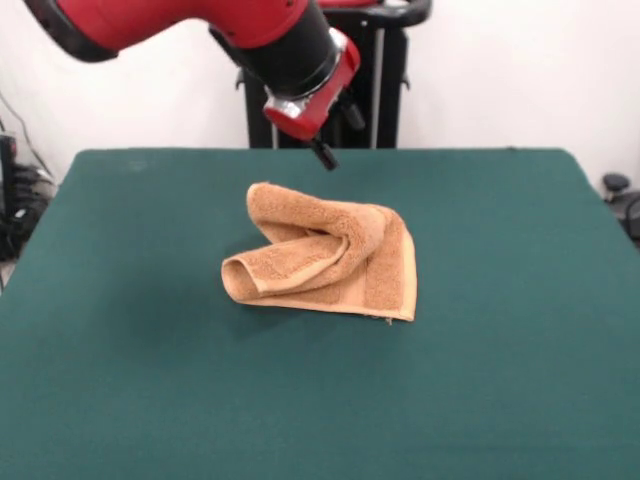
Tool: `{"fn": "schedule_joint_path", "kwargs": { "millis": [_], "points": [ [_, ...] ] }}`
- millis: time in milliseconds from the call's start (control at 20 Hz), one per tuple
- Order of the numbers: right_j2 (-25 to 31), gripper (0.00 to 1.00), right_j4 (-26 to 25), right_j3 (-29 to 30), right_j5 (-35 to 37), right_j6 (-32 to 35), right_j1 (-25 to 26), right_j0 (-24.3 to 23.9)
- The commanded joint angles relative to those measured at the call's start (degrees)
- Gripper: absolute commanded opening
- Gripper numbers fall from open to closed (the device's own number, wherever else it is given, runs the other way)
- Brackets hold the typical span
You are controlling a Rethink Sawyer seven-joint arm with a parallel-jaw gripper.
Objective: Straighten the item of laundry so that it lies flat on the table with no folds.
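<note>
The orange-tan towel (325,258) lies crumpled in the middle of the green table (120,360). Its upper left part is folded over and rolled into a loop open toward the front left, while its right edge with the woven band lies flat. No white tag shows. The red and black arm comes in from the upper left. Its gripper (325,155) hangs above the table's far side, above and behind the middle of the towel's far edge, apart from it. Two dark, parted fingers show at the red wrist.
The robot's black pedestal (385,95) stands behind the table's far edge. Dark equipment and cables (15,200) sit off the table's left side, and another dark object (620,195) sits off its right side.
</note>
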Motion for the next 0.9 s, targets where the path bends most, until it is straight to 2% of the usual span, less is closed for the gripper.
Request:
{"fn": "schedule_joint_path", "kwargs": {
  "millis": [50,200,500,650,900],
  "points": [
    [5.4,1.00,-0.5,-5.7,-1.3,-12.9,4.7,0.2],
    [8.7,1.00,0.7,-5.5,-1.8,-14.8,5.7,-2.7],
    [13.6,1.00,0.3,-4.5,1.2,-15.8,3.9,-7.7],
    [14.8,1.00,-1.2,-3.5,0.3,-15.1,2.8,-9.6],
    [14.5,1.00,-4.3,-4.4,0.6,-13.8,1.4,-9.9]
  ]
}}
